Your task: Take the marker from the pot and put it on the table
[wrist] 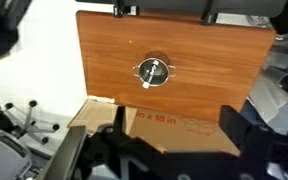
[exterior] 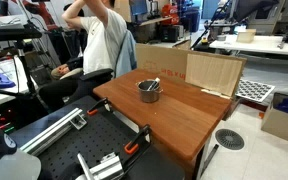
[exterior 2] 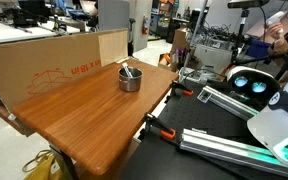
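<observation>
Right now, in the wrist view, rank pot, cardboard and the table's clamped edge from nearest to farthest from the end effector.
1. Cardboard, bottom, beside the end effector.
2. Pot, mid-table.
3. Table's clamped edge, top.

The table (exterior: 179, 120) is red-brown wood. The pot (exterior 2: 130, 83) is silver, dark inside. The marker (wrist: 152, 70) is whitish.

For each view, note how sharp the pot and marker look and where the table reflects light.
In an exterior view the pot is small yet sharp; in an exterior view the table carries a pale sheen; the wrist view is soft, the marker a blurred pale streak inside the pot.
</observation>
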